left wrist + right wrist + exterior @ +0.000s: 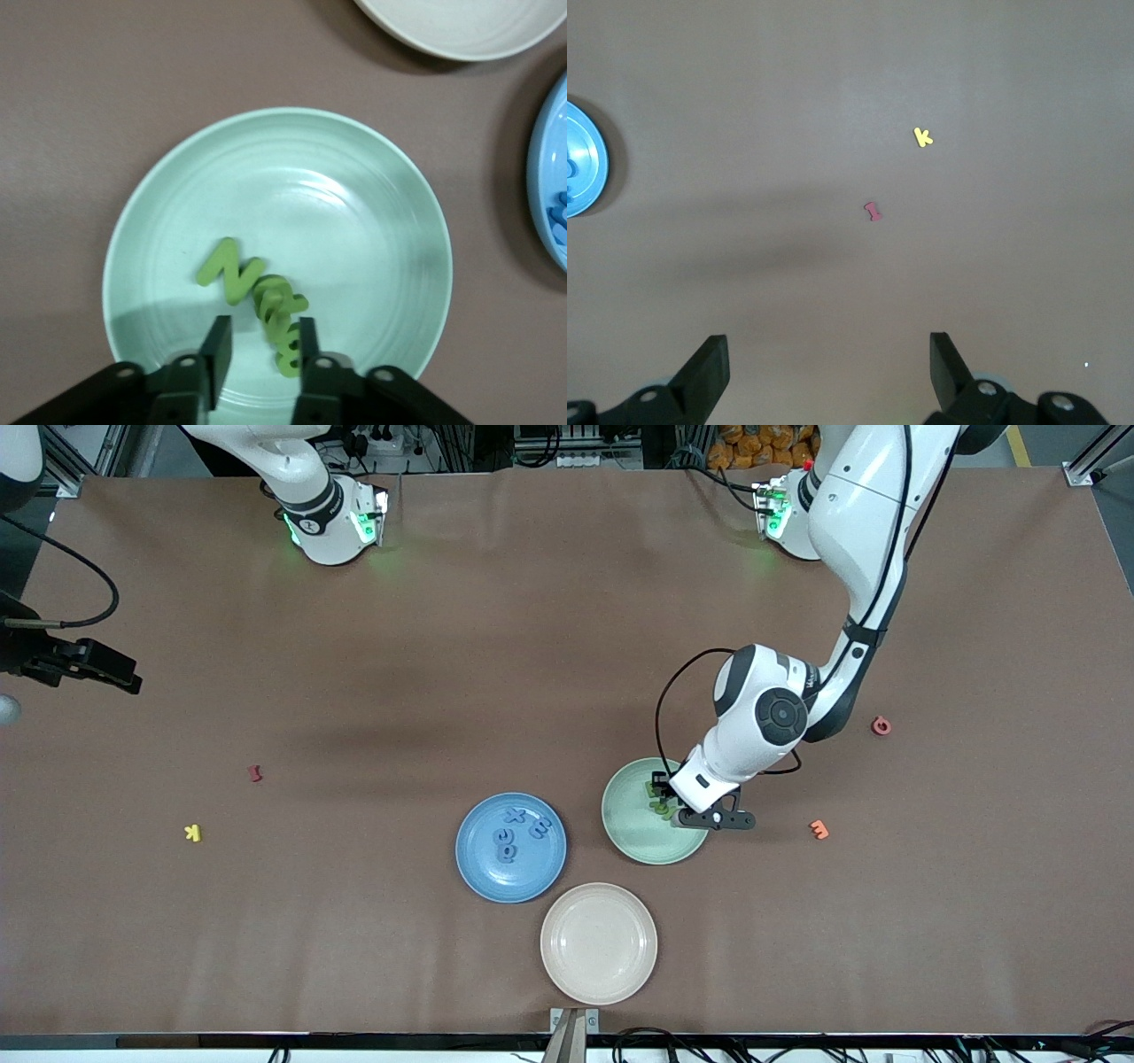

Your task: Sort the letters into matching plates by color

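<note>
The pale green plate [633, 846] holds a clump of green letters [657, 797]. In the left wrist view the letters [229, 270] lie on the plate [337, 204], and one is partly hidden behind a finger. My left gripper [680, 815] hangs low over this plate, open [261, 341], gripping nothing. The blue plate [496, 877] beside it, toward the right arm's end, holds several blue letters [523, 833]. My right gripper [133, 685] waits open [828, 354] and empty over bare table at the right arm's end.
A cream-white plate [599, 943] lies nearer the front camera than both plates. Loose letters lie on the table: a dark red one [255, 773], a yellow K [192, 833], an orange one [819, 830] and a pink-red one [881, 725].
</note>
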### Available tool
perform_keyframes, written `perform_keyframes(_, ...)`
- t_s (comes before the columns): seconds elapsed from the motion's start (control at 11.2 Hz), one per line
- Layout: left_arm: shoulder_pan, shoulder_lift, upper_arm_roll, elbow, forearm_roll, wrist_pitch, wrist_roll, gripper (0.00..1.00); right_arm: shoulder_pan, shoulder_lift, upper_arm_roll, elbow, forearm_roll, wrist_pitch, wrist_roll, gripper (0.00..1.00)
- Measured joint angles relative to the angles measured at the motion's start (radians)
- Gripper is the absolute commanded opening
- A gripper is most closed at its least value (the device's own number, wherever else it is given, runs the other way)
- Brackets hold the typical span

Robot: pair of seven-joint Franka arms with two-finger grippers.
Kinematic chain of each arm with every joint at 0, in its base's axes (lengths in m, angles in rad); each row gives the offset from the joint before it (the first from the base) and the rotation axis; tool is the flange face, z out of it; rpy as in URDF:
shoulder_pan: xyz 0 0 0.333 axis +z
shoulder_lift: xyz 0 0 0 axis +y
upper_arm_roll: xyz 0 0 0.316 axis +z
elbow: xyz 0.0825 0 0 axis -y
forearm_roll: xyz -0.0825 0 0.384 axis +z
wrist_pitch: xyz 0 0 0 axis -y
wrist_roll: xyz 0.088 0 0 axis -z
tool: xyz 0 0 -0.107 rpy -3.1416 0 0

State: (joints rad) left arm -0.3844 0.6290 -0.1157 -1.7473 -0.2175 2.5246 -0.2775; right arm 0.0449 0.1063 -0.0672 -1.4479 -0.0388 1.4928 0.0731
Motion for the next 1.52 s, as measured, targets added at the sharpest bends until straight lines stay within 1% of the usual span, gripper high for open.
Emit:
perform_keyframes(0.18,0.010,0.000,0.005,0.007,0.000,-0.004,0.000,1.00,-0.002,0.000,-0.004,0.003,0.000,0.006,0.000,1.00)
perform_keyframes(0.36,0.022,-0.016,0.016,0.024,0.000,-0.087,0.000,1.00,-0.005,0.000,-0.008,0.012,0.000,0.006,0.000,1.00)
perform_keyframes(0.45,0.031,-0.040,0.025,0.033,0.003,-0.140,0.000,1.00,-0.005,0.000,-0.008,0.012,0.000,0.003,0.000,1.00)
perform_keyframes(0.8,0.116,-0.200,0.034,0.045,0.079,-0.315,0.001,1.00,-0.005,0.000,-0.008,0.013,-0.002,-0.004,0.000,1.00)
perform_keyframes(1.25,0.187,-0.391,0.036,0.046,0.145,-0.475,0.002,1.00,-0.007,0.010,-0.009,0.011,-0.007,-0.008,0.000,1.00)
perform_keyframes(1.43,0.212,-0.440,0.038,0.064,0.147,-0.552,0.002,1.00,-0.008,0.011,-0.009,0.010,-0.007,-0.009,0.000,1.00)
perform_keyframes(1.52,0.224,-0.451,0.038,0.091,0.147,-0.600,0.002,1.00,-0.008,0.011,-0.009,0.010,-0.008,-0.009,0.000,1.00)
